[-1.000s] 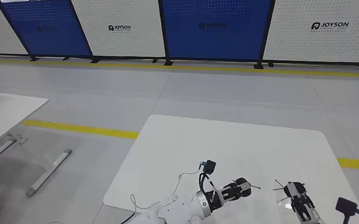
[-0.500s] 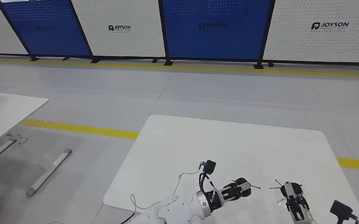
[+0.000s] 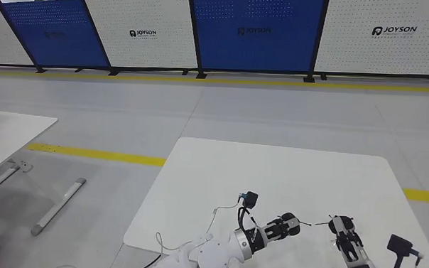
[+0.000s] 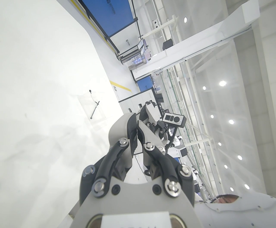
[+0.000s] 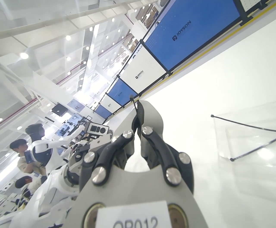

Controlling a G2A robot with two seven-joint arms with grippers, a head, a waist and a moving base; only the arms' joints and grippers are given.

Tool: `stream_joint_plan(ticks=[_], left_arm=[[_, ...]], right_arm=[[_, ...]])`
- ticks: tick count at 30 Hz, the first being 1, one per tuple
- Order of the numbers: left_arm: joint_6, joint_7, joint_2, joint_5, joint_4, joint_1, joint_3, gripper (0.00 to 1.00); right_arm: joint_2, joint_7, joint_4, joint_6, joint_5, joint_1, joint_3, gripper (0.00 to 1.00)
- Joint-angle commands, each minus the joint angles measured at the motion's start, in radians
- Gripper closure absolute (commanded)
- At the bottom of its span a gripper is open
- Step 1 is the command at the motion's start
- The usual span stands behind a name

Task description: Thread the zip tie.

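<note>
Okay, right gripper (image 5: 139, 109): fingers pressing fully together, pinching the zip tie (image 5: 133, 102) near its head end; a short black stub with the small head is sticking out past the tips.
Left gripper (image 4: 136, 127): pads pressing flush on each other; in the top view a thin black strand is poking out of it toward the right gripper, so I am judging that it is pinching the tail end.
Zip tie location: hanging just above the surface (image 3: 270, 178), in the small gap between the two gripper tips, which are pointing at each other near the robot-side edge.
Step in hand: judging this as lining the tail up with the head slot; whether it is entering the slot is too small to tell.
How to do it well: holding the head rigid and square to the incoming tail; feeding the tail straight along its own axis, slowly; gripping the tail close to its tip so it is not bowing; backing off and re-aiming if the strand is buckling, not pushing harder.
Risk: the thin tail flexing or twisting in the pads and missing the slot.
Nearby: spare zip ties (image 5: 243, 123) lying on a clear sheet (image 5: 237, 142) on the surface, beside the right gripper and touching neither gripper.
</note>
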Motion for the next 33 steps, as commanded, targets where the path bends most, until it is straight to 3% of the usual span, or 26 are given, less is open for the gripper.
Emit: stream_joint_plan(ticks=[1,33], left_arm=[[0.000,0.000,0.000,0.000,0.000,0.000,0.000,1.00],[0.000,0.000,0.000,0.000,0.000,0.000,0.000,1.00]], right_arm=[[-0.001,0.000,-0.001,0.000,-0.005,0.000,-0.003,1.00],[-0.011,-0.023,-0.008,-0.009,-0.027,-0.009,-0.013,1.00]])
